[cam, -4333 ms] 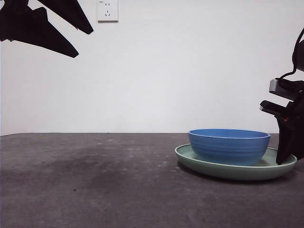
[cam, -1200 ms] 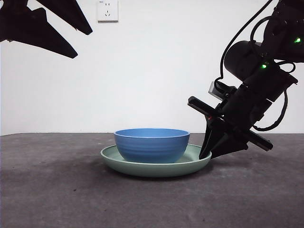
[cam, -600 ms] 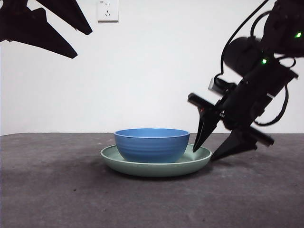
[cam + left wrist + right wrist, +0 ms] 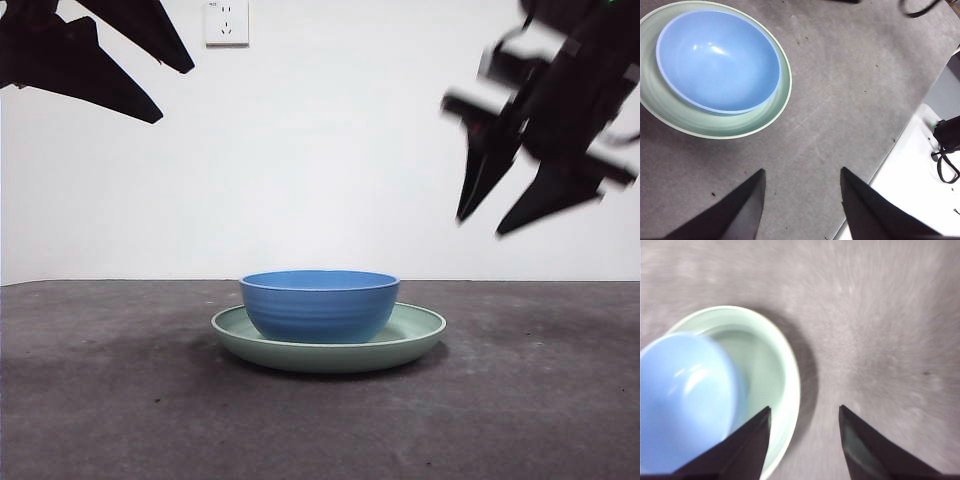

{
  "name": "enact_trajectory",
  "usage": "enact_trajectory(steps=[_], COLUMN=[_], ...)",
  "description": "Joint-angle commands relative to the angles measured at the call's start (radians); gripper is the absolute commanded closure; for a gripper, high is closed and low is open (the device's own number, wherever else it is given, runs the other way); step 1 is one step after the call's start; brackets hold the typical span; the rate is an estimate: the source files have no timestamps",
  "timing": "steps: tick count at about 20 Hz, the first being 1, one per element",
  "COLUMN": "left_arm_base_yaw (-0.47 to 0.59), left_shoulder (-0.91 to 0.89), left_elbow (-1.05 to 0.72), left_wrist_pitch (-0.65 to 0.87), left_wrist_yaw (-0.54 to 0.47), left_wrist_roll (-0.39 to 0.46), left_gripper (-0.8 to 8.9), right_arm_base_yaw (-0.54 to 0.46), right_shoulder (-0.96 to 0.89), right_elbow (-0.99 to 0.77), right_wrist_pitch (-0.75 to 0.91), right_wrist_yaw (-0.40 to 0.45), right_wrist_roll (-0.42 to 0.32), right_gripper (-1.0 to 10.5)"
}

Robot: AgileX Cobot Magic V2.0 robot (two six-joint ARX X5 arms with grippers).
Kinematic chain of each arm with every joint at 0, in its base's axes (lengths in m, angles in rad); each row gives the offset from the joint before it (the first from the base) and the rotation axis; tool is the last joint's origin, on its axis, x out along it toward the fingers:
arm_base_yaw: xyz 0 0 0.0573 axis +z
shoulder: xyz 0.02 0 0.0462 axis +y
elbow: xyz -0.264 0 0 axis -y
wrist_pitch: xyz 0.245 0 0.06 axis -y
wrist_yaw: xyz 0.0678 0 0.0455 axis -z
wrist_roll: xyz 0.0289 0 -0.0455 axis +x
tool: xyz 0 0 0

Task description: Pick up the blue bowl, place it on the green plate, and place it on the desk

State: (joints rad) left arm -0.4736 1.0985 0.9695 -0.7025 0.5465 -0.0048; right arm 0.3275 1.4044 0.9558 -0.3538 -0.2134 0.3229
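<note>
The blue bowl [image 4: 319, 304] sits inside the green plate [image 4: 415, 334], and the plate rests on the dark desk [image 4: 120, 400] at the middle of the front view. My right gripper [image 4: 500, 215] hangs open and blurred in the air, up and to the right of the plate, holding nothing. Its wrist view looks down on the plate [image 4: 782, 370] and bowl [image 4: 685, 395] from above. My left gripper [image 4: 165, 90] waits open at the top left, high over the desk, with bowl [image 4: 715, 60] and plate [image 4: 700, 125] below it.
A white wall with a socket [image 4: 227, 22] stands behind the desk. In the left wrist view the desk's edge borders a white surface [image 4: 910, 190] with a black cable [image 4: 945, 150].
The plate with the bowl was slid left to the desk's middle. My right gripper opened off the plate's rim, then rose up and away. Bowl and plate stay put.
</note>
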Motion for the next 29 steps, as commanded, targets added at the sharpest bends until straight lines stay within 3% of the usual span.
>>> enact_trajectory(steps=[1,15,29], left_arm_base_yaw=[-0.005,-0.005,-0.005], left_shoulder=[0.003,0.003,0.003], left_elbow=[0.008,0.008,0.008], left_wrist_pitch=[0.008,0.006,-0.018], left_wrist_yaw=[0.004,0.004,0.004], left_wrist_roll=[0.016,0.015,0.015], left_gripper=[5.69,5.69,5.69], right_arm_base_yaw=[0.015,0.069,0.081], right_shoulder=[-0.089,-0.463,-0.498], right_elbow=[0.015,0.015,0.015], right_wrist_pitch=[-0.072,-0.53,-0.574], right_wrist_yaw=[-0.001,-0.26,-0.269], right_wrist_roll=[-0.099,-0.247,-0.267], right_gripper=[7.3,7.3,7.3])
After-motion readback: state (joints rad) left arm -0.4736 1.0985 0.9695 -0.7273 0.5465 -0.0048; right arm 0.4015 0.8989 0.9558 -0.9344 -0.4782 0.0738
